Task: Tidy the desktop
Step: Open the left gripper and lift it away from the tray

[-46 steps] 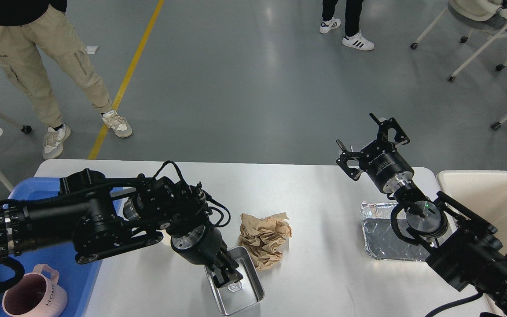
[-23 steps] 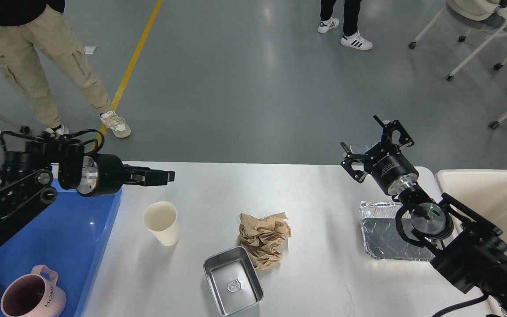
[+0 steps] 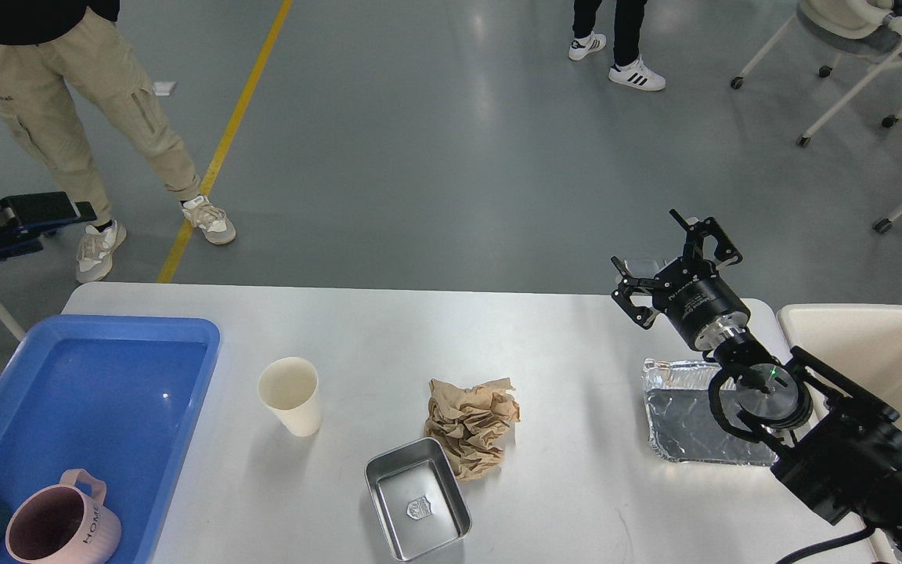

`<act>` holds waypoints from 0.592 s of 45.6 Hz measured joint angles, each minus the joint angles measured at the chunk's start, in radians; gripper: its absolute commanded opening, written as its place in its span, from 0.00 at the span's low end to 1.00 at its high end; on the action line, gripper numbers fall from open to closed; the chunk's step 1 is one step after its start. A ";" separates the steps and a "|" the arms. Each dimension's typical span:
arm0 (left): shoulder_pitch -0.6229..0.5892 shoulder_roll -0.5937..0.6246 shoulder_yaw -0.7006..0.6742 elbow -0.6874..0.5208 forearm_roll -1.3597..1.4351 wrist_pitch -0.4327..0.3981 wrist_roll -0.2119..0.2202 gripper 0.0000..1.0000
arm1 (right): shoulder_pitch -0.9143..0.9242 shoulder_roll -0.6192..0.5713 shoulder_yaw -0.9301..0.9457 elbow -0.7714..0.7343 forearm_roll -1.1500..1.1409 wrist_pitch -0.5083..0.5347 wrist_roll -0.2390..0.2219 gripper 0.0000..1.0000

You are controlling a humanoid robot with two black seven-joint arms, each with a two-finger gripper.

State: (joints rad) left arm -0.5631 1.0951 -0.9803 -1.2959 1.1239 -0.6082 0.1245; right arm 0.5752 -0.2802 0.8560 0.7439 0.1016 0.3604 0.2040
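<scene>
Tabletop (image 3: 576,486) with six loose things, one tray, one bin, two grippers.

On the white tabletop stand or lie one paper cup (image 3: 290,395), one crumpled brown paper (image 3: 470,423), one steel pan (image 3: 417,509) touching the paper, and one foil tray (image 3: 686,419). One blue tray (image 3: 146,345) at the left edge holds one pink mug (image 3: 59,526) and one teal mug; one cream bin (image 3: 874,345) sits at the right. The right gripper (image 3: 674,262) hovers over the tabletop's far right edge, fingers spread, holding nothing. The left gripper (image 3: 32,211) is off the tabletop, beyond its far left corner; whether it is open I cannot tell.
</scene>
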 measured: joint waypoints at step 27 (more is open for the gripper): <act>0.235 0.389 0.153 -0.076 -0.525 0.127 -0.005 0.94 | 0.007 -0.001 -0.002 0.002 0.000 -0.003 -0.002 1.00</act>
State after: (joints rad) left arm -0.3284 1.4844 -0.8272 -1.3722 0.5992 -0.4807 0.1197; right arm 0.5822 -0.2809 0.8544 0.7458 0.1015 0.3571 0.2025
